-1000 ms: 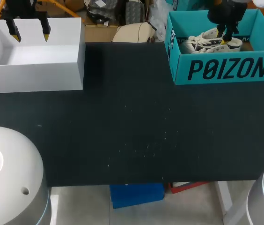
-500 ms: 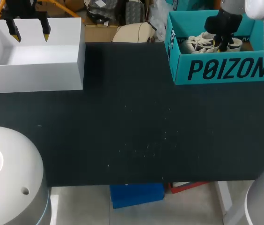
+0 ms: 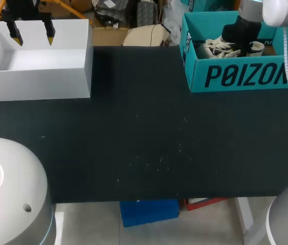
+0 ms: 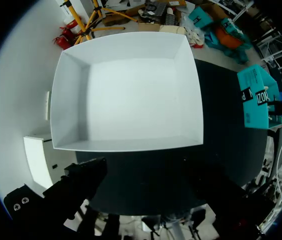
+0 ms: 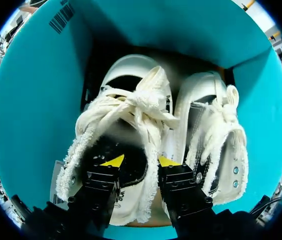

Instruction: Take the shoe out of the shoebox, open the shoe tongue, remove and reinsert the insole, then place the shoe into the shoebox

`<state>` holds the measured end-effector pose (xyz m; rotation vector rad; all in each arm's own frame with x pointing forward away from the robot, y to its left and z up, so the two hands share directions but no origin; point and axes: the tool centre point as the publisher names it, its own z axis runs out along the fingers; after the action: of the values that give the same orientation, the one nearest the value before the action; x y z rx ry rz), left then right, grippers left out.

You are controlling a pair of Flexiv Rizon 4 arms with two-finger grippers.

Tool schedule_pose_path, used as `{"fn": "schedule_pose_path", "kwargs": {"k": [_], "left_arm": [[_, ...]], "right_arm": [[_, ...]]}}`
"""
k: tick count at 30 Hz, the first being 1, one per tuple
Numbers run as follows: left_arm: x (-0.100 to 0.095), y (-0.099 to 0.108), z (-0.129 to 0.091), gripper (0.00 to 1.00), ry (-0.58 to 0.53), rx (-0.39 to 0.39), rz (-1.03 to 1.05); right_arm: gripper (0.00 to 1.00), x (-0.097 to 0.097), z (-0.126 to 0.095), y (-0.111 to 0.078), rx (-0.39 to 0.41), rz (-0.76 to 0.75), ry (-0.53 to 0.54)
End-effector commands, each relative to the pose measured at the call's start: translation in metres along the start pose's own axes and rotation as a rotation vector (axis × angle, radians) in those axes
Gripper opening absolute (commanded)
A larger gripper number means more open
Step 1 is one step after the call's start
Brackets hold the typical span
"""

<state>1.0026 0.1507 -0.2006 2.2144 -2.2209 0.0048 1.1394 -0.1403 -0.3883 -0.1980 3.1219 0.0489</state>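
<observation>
- Up at the far right corner of the bench [image 3: 144,143], the teal shoebox [image 3: 246,75] stands open.
- Inside it lie the shoe [image 5: 131,100] and a second shoe [image 5: 211,130], both pale canvas with frayed laces, side by side and touching.
- Our right gripper [image 5: 140,161] is lowered into the shoebox, over the heel end of the shoe.
- One of its yellow tips sits in the shoe's mouth above the dark insole [image 5: 131,150]. The other is outside, in the gap next to the second shoe.
- So the shoe's side wall is between the fingers, which are moderately spread. As far as we can make out they are not pressing on it, though the frayed edge hides the contact.
- Our left gripper [image 3: 32,35] hangs above the white box [image 3: 37,84] at the far left corner, well apart from the shoebox. Its fingers are spread wide and hold nothing.
- We see nothing inside the white box.
</observation>
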Motion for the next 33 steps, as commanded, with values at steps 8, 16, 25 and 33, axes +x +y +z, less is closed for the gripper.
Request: {"fn": "schedule_pose_path", "kwargs": {"k": [8, 16, 25, 33], "left_arm": [[0.001, 0.000, 0.000, 1.00, -0.004, -0.002, -0.002], [0.001, 0.000, 0.000, 1.00, -0.004, -0.002, -0.002], [0.001, 0.000, 0.000, 1.00, -0.004, -0.002, -0.002], [0.001, 0.000, 0.000, 1.00, -0.004, -0.002, -0.002]], "right_arm": [[0.38, -0.010, 0.020, -0.002, 0.006, 0.032, 0.026], [0.00, -0.005, 0.020, 0.004, 0.003, 0.048, 0.028], [0.00, 0.003, -0.015, 0.001, 0.009, 0.043, 0.045], [0.00, -0.005, -0.083, 0.000, 0.049, 0.059, -0.015]]}}
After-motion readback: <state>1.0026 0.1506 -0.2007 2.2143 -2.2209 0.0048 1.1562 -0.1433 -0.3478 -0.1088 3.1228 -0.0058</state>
